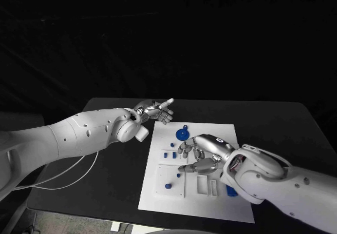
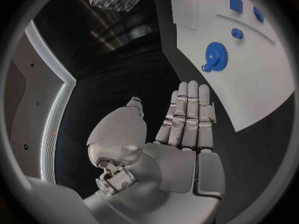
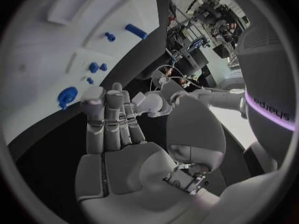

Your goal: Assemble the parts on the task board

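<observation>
Task board (image 1: 217,131), blue gear (image 1: 183,133) near far edge: both hands, left (image 1: 156,113) and right (image 1: 200,155), spread, empty; approach gear squarely.

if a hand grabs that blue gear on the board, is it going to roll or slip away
Probably not roll: the blue gear lies flat on the task board. It looks thin and low, so pinching it off the smooth plate may be fiddly and it could slide when nudged. It seems stiff and light. Neither the left hand nor right hand touches it.
</observation>
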Controlling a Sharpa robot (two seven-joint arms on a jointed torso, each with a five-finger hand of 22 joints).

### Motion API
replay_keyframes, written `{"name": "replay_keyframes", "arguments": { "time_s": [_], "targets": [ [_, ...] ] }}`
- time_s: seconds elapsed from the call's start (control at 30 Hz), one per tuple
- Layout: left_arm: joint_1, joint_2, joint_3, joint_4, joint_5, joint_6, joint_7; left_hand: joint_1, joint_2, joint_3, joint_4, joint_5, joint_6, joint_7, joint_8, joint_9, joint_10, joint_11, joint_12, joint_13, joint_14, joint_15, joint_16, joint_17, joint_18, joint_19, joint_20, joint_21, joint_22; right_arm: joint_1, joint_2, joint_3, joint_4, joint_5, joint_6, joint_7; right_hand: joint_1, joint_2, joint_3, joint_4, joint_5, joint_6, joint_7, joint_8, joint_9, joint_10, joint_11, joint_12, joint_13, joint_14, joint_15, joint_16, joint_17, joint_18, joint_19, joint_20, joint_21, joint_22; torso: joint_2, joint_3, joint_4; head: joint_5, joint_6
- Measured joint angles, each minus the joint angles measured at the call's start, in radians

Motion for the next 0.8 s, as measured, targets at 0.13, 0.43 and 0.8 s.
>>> {"name": "replay_keyframes", "arguments": {
  "time_s": [0.13, 0.43, 0.8],
  "targets": [
    [0.000, 0.003, 0.000, -0.013, 0.000, -0.002, 0.000, 0.018, 0.000, 0.000, 0.000, 0.000, 0.000, 0.000, 0.000, -0.001, 0.000, 0.000, 0.000, 0.000, 0.000, 0.000, -0.002, 0.002, 0.000, 0.000, 0.000, 0.000, 0.002, 0.039, -0.059, 0.000, -0.006, 0.086, -0.005, 0.000, 0.040, 0.040, 0.084, 0.047, -0.082, 0.029, -0.025, 0.026, 0.017, 0.062, -0.026, 0.103, 0.068, 0.008, -0.016, 0.000, 0.000, 0.000, 0.010, -0.003, 0.000, 0.000, -0.004, -0.0006, -0.0020, -0.018, 0.003],
    [-0.005, 0.018, 0.000, -0.037, 0.010, 0.000, 0.005, 0.026, 0.000, -0.003, -0.003, 0.000, 0.000, 0.000, 0.000, -0.001, 0.000, 0.000, 0.000, -0.001, 0.000, 0.000, -0.002, 0.003, 0.000, 0.000, 0.000, 0.000, 0.003, 0.080, -0.153, 0.000, -0.041, 0.311, 0.174, -0.053, 0.027, 0.057, 0.165, 0.157, -0.174, 0.041, -0.052, 0.059, 0.124, -0.095, -0.056, 0.627, 0.500, 0.000, -0.054, 0.009, -0.002, 0.009, 0.003, -0.018, 0.000, 0.019, -0.017, -0.0051, -0.0125, -0.050, 0.001],
    [-0.019, 0.017, -0.001, -0.042, 0.025, 0.007, 0.014, 0.030, 0.003, -0.005, 0.000, 0.000, 0.000, 0.000, -0.001, -0.003, 0.000, 0.000, 0.000, -0.001, 0.000, 0.000, -0.002, 0.004, 0.000, 0.000, 0.000, 0.000, 0.004, 0.079, -0.223, -0.011, -0.052, 0.329, 0.371, -0.248, 0.002, 0.076, 0.174, 0.155, -0.174, 0.030, -0.056, 0.053, 0.168, -0.104, -0.068, 0.787, 0.616, 0.017, -0.060, 0.082, 0.067, 0.010, 0.017, -0.014, 0.027, 0.044, -0.037, -0.0033, -0.0286, -0.065, -0.011]
  ]
}}
